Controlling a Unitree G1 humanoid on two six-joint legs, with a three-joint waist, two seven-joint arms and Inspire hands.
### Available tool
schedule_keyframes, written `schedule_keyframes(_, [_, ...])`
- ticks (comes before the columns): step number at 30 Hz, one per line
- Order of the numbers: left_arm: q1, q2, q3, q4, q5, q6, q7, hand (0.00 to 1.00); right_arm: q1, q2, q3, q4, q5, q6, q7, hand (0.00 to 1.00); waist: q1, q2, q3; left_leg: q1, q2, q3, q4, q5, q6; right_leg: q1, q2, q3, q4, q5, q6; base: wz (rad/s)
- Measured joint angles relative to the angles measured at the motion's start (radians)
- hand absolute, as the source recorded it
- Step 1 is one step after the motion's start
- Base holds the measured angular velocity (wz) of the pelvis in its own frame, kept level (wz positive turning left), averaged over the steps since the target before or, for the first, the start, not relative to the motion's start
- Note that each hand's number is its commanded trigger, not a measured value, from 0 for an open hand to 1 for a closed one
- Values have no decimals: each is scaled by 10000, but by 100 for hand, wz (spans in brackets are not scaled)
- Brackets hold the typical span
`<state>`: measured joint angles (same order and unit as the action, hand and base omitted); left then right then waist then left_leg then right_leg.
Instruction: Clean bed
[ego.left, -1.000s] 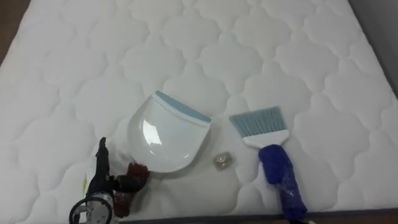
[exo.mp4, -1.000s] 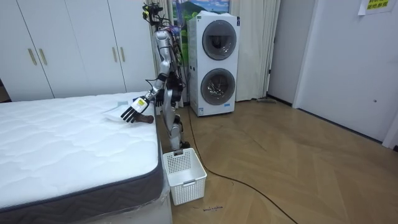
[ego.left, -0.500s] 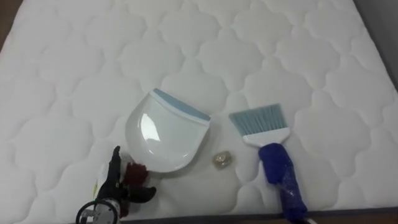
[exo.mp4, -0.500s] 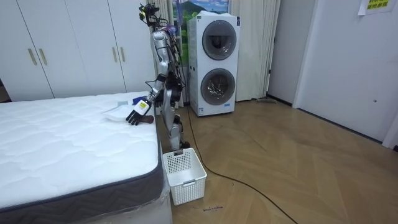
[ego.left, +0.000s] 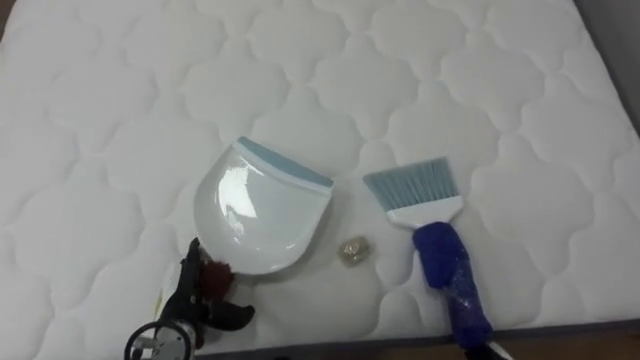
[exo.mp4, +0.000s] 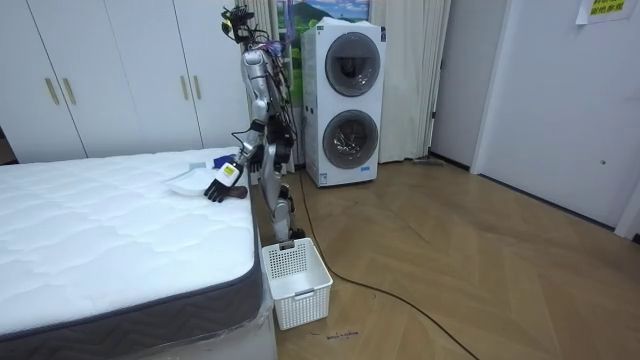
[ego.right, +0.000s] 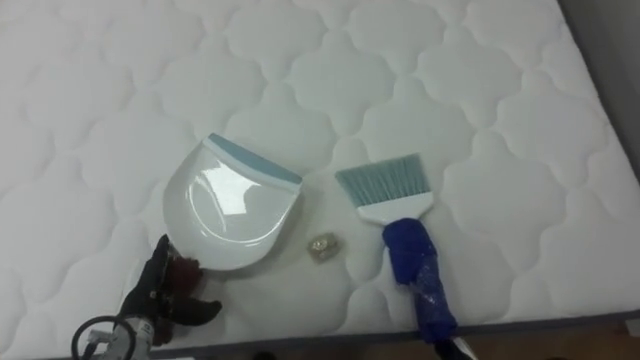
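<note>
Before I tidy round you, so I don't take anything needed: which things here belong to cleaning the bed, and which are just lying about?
For the job: white dustpan, blue hand brush, small crumpled scrap, mattress, left hand at the dustpan's handle, probably the white basket.
Just standing about: stacked washing machines, wardrobe.

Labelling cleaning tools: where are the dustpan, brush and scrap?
Dustpan (ego.left: 262, 215), left eye view, on its pan floor.
Brush (ego.left: 445, 265), left eye view, on its blue handle.
Scrap (ego.left: 353, 250), left eye view, on its middle.
</note>
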<state>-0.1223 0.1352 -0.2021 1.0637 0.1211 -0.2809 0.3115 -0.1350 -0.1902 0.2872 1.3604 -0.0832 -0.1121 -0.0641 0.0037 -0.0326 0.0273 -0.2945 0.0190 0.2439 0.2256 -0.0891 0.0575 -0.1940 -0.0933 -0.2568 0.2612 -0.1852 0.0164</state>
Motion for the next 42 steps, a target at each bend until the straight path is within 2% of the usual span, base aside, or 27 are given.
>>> schedule_keyframes(3, [-64,36,-87,158,108,4,80,100,-14,8,61,-15,229,7,-48,0,8,2,0,22,-2,1,-11,0,4,-18,4,65,52,-1,-8,-1])
schedule_keyframes(6, [-109,298,-67,199,291,26,333,100,-14,6,52,10,408,15,-78,0,-8,-2,3,40,-5,-1,24,0,5,-24,-10,66,114,-29,-38,0])
schedule_keyframes(8, [-237,484,-59,401,396,93,339,100,-14,8,51,6,429,43,-55,0,-11,-2,4,41,-3,-1,37,0,5,-28,-10,56,112,-33,-44,0])
schedule_keyframes(11, [-446,521,-40,630,714,316,453,100,-34,12,52,16,425,79,45,0,-19,-3,5,43,-16,8,34,-4,12,-35,-28,53,99,-38,-39,0])
schedule_keyframes(14, [-469,472,-19,747,1059,585,546,100,-39,22,52,15,434,253,129,0,-56,-2,6,43,-26,33,-16,-5,16,3,-36,51,34,-36,-34,0])
schedule_keyframes(17, [-475,271,-233,1190,1273,798,738,100,-52,44,61,25,592,276,105,0,-89,-3,13,43,-24,51,-37,-5,15,12,-29,61,-13,-28,-30,0])
schedule_keyframes(18, [-489,177,-263,1331,1279,848,833,100,-42,65,61,25,734,284,70,0,-93,-17,30,42,-11,67,-45,-6,12,0,-23,66,-15,-28,-29,-3])
schedule_keyframes(21, [-532,79,-380,1412,1286,901,980,100,-78,118,58,22,820,295,-161,0,-107,-28,159,32,30,91,-54,-22,-14,-26,4,64,-12,-29,-32,-2])
schedule_keyframes(24, [-698,29,-387,1664,1399,1058,982,100,-203,220,61,34,1066,457,-234,0,-217,-60,193,8,36,97,-133,-17,-29,-167,23,116,14,-28,-37,-3])
schedule_keyframes(27, [-803,-34,-389,1783,1557,1152,954,100,-233,257,59,33,1193,496,-256,0,-251,-72,196,-4,35,179,-157,-15,-30,-189,21,206,32,-28,-38,-7])
schedule_keyframes(32, [-817,-67,-395,1785,1552,1256,997,100,-252,268,58,30,1214,507,-339,0,-278,-84,185,-50,38,210,-123,-14,-28,-302,-93,59,175,-29,-37,-1])
schedule_keyframes(42, [-912,-116,-353,1788,1537,1252,1319,100,-398,359,52,29,1387,603,-584,0,-305,-122,166,-332,67,212,181,-34,8,-625,-91,63,497,-68,-91,0])
